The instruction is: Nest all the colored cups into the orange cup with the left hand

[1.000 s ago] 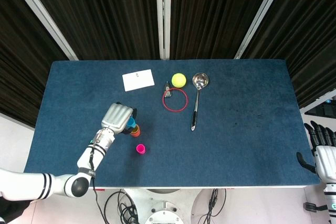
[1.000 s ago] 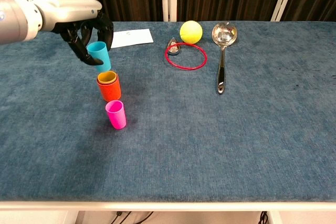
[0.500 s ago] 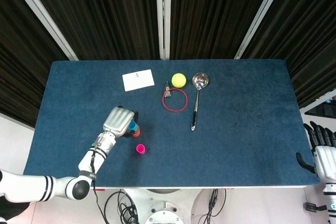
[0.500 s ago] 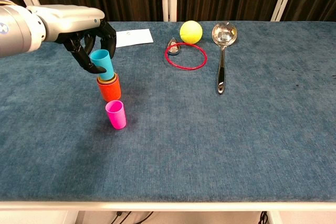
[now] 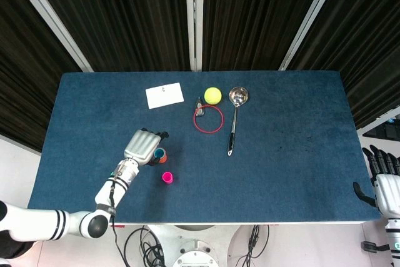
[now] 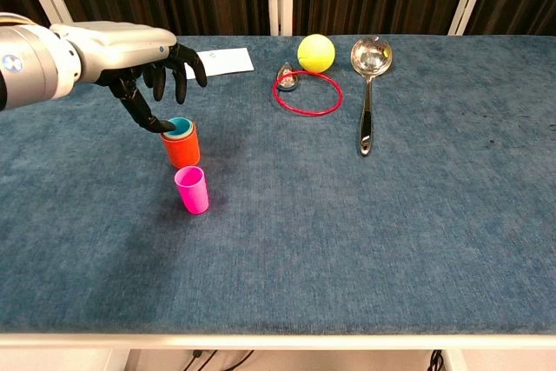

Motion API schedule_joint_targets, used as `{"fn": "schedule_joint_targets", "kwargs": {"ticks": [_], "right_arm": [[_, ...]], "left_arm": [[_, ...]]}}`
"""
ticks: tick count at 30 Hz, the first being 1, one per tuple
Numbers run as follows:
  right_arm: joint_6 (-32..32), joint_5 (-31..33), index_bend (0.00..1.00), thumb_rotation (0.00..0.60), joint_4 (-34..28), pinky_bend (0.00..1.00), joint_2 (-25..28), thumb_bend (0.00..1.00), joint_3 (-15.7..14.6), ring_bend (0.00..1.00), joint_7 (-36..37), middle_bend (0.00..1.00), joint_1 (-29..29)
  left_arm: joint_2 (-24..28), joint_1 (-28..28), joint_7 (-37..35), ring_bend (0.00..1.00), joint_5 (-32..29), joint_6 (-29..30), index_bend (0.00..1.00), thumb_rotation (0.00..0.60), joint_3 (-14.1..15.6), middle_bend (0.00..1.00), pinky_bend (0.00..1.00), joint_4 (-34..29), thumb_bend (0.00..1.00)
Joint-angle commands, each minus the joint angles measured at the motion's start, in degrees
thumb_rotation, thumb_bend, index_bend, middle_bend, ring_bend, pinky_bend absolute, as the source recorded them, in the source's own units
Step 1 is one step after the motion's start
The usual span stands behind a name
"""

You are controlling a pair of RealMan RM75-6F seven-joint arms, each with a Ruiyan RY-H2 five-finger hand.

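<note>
The orange cup [image 6: 182,147] stands upright on the blue table, with a yellow rim and the teal cup [image 6: 180,126] nested inside it. From above, the teal cup [image 5: 160,153] shows at the edge of my left hand [image 5: 140,147]. My left hand [image 6: 149,72] hovers just above and behind the stack with its fingers spread and nothing in them; one fingertip [image 6: 165,127] is at the cup's rim. A pink cup [image 6: 192,189] stands alone in front of the stack, also the pink cup [image 5: 167,177]. My right hand [image 5: 382,179] hangs off the table's right edge.
A yellow ball [image 6: 316,52], a red ring [image 6: 307,92] with a small metal object beside it, and a steel ladle [image 6: 368,84] lie at the back middle. A white card [image 6: 219,61] lies behind my left hand.
The teal cup went down from my left hand's grip into the orange cup. The fingers then let go and spread apart above the stack.
</note>
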Motion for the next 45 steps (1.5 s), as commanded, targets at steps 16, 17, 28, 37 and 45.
{"fn": "schedule_joint_targets", "kwargs": {"ticks": [16,17,28,37,45], "right_arm": [[1.0,-0.4,0.0,0.6,-0.9,0.0,0.6,0.3,0.3,0.0,-0.5,0.0,-0.1],[1.2,-0.4,0.0,0.6,-0.9,0.0,0.6,0.3,0.3,0.0,-0.4,0.0,-0.2],[3.3,-2.1,0.0,0.6,-1.4,0.0,0.9,0.3,-0.3,0.0,-0.7,0.0,-1.1],[4.1,-3.6,0.0,0.6,-2.0,0.0,0.7,0.3,-0.9,0.0,-2.1,0.0,-1.3],[3.2,-3.3,0.0,0.6,-2.3,0.0,0.4,0.3,-1.0,0.0,-3.7,0.0,-0.9]], "left_arm": [[2.5,4.8,6.9,0.38,22.9,7.9,0.26,0.6,8.7,0.33,0.31,-11.5,0.22],[2.3,5.3,7.1,0.38,23.7,8.1,0.26,0.6,9.4,0.34,0.31,-11.4,0.22],[-2.2,10.4,9.0,0.37,27.2,9.7,0.27,0.6,11.9,0.33,0.3,-5.7,0.21],[-4.0,12.6,9.5,0.36,27.6,8.6,0.27,0.6,11.4,0.33,0.31,-2.9,0.21],[-5.6,13.2,9.0,0.36,28.2,6.6,0.28,0.6,10.3,0.33,0.31,0.6,0.21]]}}
